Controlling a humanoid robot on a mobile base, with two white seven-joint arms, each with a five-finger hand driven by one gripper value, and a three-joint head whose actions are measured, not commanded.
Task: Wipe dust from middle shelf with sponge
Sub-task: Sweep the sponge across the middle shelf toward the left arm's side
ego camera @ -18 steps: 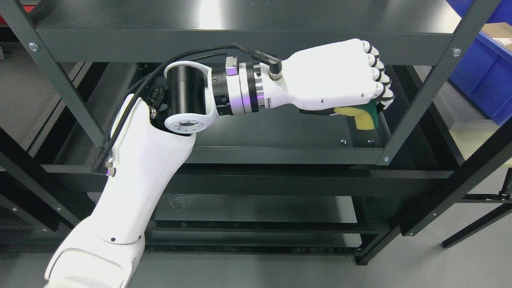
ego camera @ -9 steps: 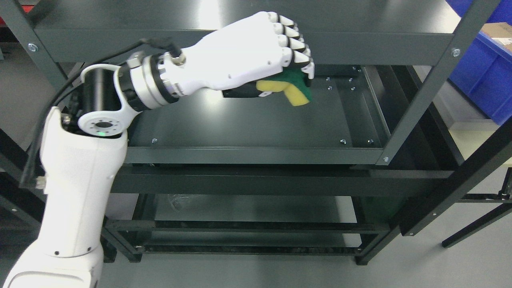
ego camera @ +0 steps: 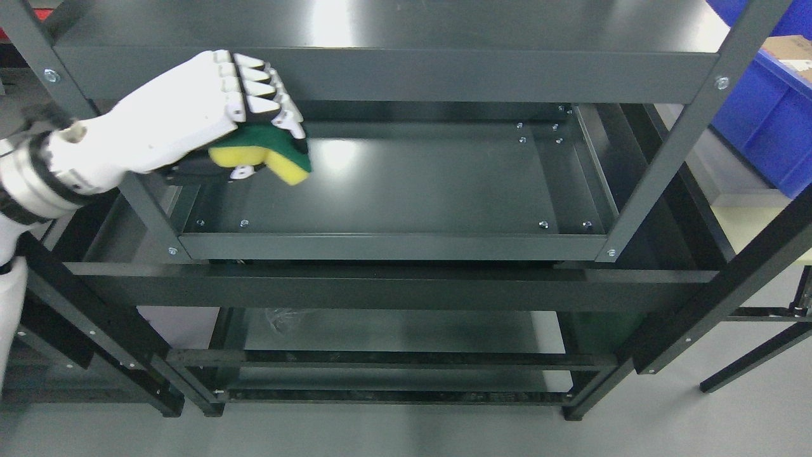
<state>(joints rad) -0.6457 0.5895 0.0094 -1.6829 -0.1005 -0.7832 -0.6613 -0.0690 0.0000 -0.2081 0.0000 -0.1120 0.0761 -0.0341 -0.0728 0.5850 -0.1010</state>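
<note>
My left hand (ego camera: 257,130) comes in from the left edge, fingers curled around a yellow sponge with a green scouring side (ego camera: 263,152). The sponge sits over the left end of the dark metal middle shelf (ego camera: 412,184); I cannot tell whether it touches the surface. The shelf's front left post (ego camera: 95,127) passes behind my wrist. My right arm does not show.
The dark top shelf (ego camera: 393,63) overhangs the middle one. A lower shelf (ego camera: 406,330) lies beneath. A slanted post (ego camera: 679,133) bounds the right side. Blue bins (ego camera: 767,114) stand at the far right, and grey floor (ego camera: 748,419) lies below.
My left hand has swept the sponge from the shelf's right end across to its left end. The arm has drawn back toward the left edge.
</note>
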